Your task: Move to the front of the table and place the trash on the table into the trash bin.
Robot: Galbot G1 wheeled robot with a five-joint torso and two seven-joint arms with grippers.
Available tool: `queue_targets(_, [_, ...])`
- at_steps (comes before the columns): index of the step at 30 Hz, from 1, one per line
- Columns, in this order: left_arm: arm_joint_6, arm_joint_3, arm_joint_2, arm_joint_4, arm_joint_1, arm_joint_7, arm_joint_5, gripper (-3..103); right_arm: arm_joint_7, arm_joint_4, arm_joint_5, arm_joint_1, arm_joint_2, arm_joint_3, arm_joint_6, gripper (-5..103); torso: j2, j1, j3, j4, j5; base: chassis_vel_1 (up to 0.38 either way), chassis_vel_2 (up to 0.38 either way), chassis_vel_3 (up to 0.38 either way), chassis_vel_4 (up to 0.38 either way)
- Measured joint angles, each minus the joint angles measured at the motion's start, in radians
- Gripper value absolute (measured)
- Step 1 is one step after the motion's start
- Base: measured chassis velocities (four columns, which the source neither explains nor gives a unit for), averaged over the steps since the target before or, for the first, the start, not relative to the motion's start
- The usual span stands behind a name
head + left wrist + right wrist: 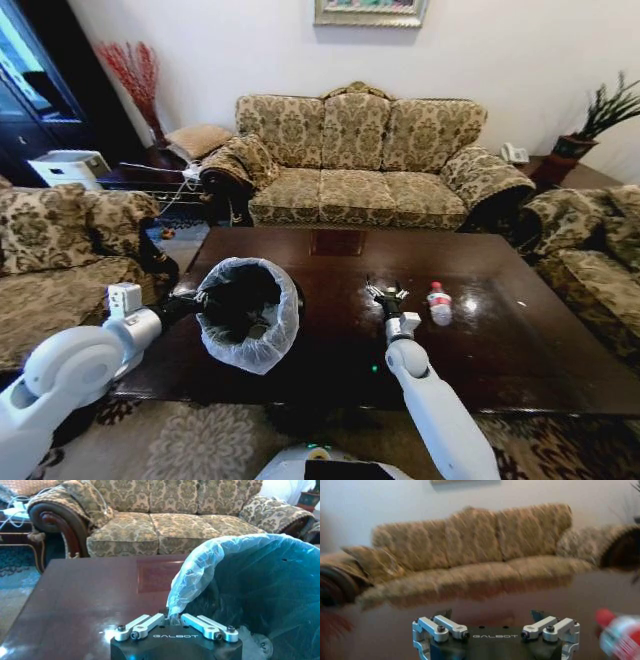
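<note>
The dark brown table lies in front of me. My left gripper is shut on the rim of the black trash bin. The bin has a white bag liner and hangs tilted over the table's left front part. In the left wrist view the gripper pinches the bag's folded rim. My right gripper is open over the table's middle, with nothing between its fingers. A small clear bottle with a red cap stands just to its right, also blurred in the right wrist view as the bottle.
A patterned sofa stands behind the table. Armchairs flank it on the left and right. A side table with a potted plant is at the back right. Patterned carpet runs along the near edge.
</note>
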Motion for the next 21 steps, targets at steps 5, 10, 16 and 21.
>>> queue_targets(5, [0.0, 0.01, -0.007, 0.0, 0.0, 0.003, 0.009, 0, 0.016, -0.124, 0.006, 0.059, 0.027, -0.019, -0.02, 100, 0.0, -0.001, 0.0, 0.0003, -0.002, -0.019, -0.035, 0.023, 0.011])
queue_targets(10, [0.0, 0.013, -0.005, 0.001, 0.0, 0.002, 0.014, 0, 0.007, -0.208, 0.024, 0.11, 0.041, -0.024, -0.026, 100, 0.0, 0.0, 0.0, 0.0019, -0.0016, 0.078, 0.082, -0.019, -0.029])
queue_targets(16, [0.0, 0.013, -0.004, 0.009, 0.0, 0.005, 0.014, 0, -0.001, -0.219, 0.036, 0.115, 0.04, -0.024, -0.037, 82, 0.0, 0.0, 0.0, 0.0007, -0.001, 0.015, 0.029, -0.006, 0.0])
queue_targets(21, [0.0, 0.017, 0.0, 0.013, -0.006, 0.006, 0.014, 0, 0.001, -0.214, 0.039, 0.108, 0.037, -0.023, -0.045, 65, 0.0, 0.0, 0.0, 0.0002, -0.0015, 0.0, 0.0, 0.0, 0.0])
